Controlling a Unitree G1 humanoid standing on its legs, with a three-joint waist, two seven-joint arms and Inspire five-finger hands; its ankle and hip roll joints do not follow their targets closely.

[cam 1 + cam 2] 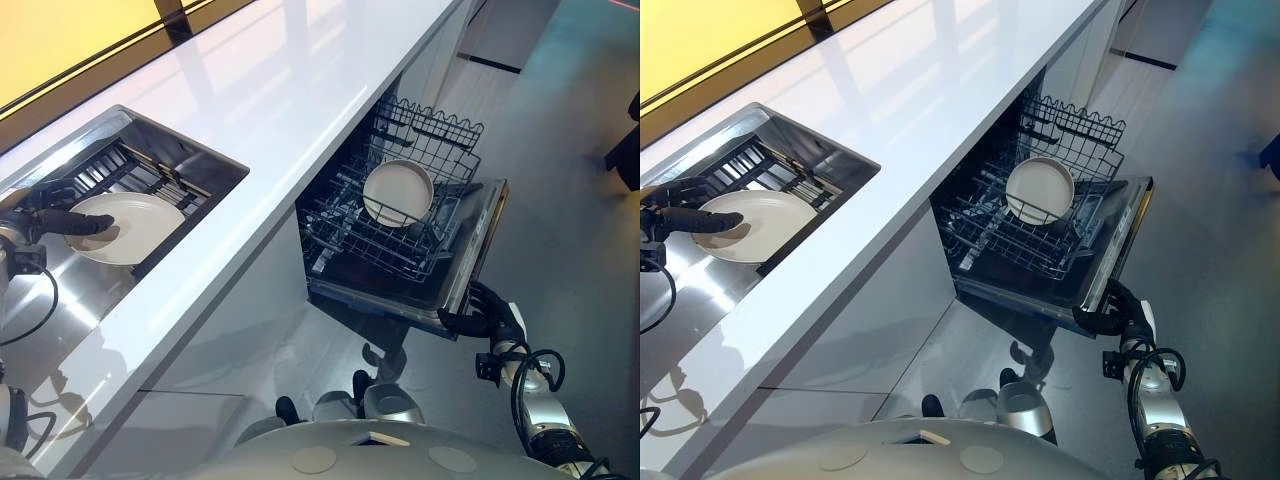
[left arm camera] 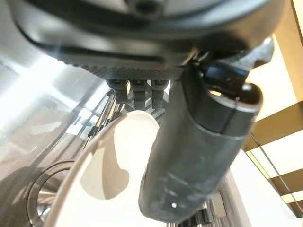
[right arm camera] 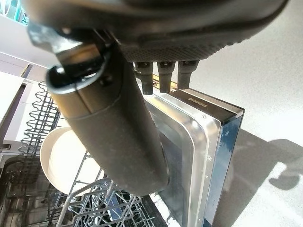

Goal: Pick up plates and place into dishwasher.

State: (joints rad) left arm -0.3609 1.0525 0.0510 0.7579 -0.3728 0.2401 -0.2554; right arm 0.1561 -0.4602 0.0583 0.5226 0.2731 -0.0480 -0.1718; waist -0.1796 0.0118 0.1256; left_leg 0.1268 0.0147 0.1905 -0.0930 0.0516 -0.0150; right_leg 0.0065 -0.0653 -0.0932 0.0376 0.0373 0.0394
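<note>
Now left hand (image 1: 62, 222) is open at the round, shallow white plate (image 1: 140, 225); right hand (image 1: 490, 318) is open at the dishwasher door (image 1: 480, 247).

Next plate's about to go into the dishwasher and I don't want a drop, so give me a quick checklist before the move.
1. The dishwasher door is open: ok.
2. The rack is pulled out: ok.
3. Free slots beside the racked plate: ok.
4. The left hand is on the sink plate: ok.
5. Its hold is secure: cannot tell.
6. The right hand is open at the door's edge: ok.
</note>
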